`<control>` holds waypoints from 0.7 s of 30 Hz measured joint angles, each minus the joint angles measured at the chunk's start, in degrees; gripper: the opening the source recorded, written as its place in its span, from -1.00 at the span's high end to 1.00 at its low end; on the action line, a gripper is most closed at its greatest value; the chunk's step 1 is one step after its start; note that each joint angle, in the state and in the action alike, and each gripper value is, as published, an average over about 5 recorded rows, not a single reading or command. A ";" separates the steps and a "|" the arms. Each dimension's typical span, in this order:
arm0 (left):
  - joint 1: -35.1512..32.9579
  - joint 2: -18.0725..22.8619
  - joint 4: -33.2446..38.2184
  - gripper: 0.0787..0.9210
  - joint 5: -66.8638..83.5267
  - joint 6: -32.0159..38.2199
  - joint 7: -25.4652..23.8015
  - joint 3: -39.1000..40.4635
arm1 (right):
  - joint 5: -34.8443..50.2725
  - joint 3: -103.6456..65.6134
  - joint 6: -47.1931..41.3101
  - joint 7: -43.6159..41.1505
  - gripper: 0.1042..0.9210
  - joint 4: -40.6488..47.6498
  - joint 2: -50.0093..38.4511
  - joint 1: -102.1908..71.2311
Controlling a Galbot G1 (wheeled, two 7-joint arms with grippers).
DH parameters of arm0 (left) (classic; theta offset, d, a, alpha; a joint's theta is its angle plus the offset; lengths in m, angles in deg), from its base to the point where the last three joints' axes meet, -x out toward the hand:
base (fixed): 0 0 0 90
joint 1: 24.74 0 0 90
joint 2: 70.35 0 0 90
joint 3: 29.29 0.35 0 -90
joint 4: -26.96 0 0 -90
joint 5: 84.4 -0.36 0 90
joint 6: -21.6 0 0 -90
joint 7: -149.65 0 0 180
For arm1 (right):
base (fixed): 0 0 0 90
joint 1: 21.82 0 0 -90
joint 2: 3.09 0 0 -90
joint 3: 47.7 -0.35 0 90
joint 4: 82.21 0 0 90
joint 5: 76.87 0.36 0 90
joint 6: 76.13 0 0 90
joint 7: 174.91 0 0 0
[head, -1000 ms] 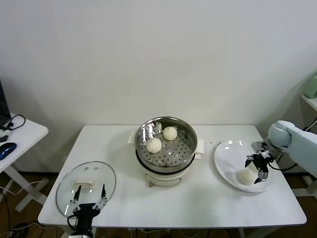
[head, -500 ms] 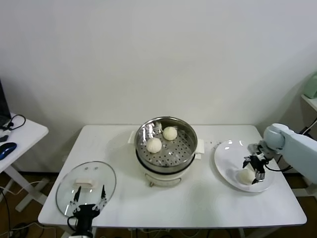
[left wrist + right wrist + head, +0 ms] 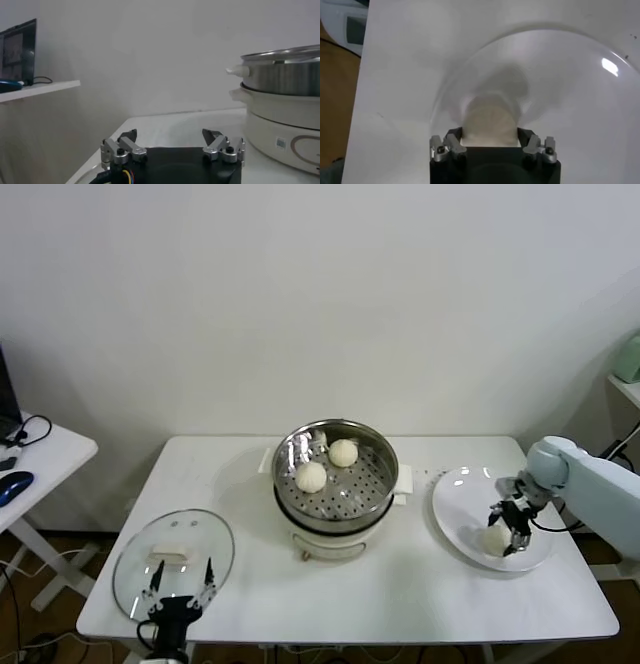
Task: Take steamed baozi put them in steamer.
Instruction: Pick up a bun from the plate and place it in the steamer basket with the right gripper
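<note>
White wall backs the surface (image 3: 400,584). Head view: steamer (image 3: 336,474) centre holds two baozi; right gripper (image 3: 507,531) is closing on a third baozi (image 3: 492,538) on the plate (image 3: 450,514), right. Left gripper (image 3: 178,589), lower left, stands apart. Right wrist view: baozi (image 3: 489,125) bottom-centre between the fingers; likely soft, best held lightly by its sides.

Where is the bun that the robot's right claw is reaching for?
In the head view the bun lies on the white plate at the table's right end, right of the steamer, between the right gripper's fingers.
</note>
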 measured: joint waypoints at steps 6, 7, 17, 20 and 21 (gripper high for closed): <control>0.07 0.00 -0.03 -0.77 0.00 -0.03 0.01 -0.02 | 0.41 0.41 0.29 -0.08 -0.45 -0.68 -0.18 0.83; 0.10 0.00 -0.03 -0.77 0.00 -0.05 0.01 -0.01 | 0.56 0.58 0.38 -0.15 -0.45 -0.87 -0.22 1.19; 0.49 0.13 -0.02 -0.77 -0.45 -0.41 0.04 0.56 | 3.55 6.02 2.97 -2.26 -0.47 -6.03 1.02 11.99; 0.37 0.20 -0.02 -0.77 -0.70 -0.42 0.07 0.73 | 4.12 9.17 4.63 -3.13 -0.47 -8.67 2.07 17.54; 0.29 0.23 -0.02 -0.77 -0.79 -0.42 0.07 0.80 | 4.20 10.28 5.26 -3.41 -0.47 -9.65 2.48 19.48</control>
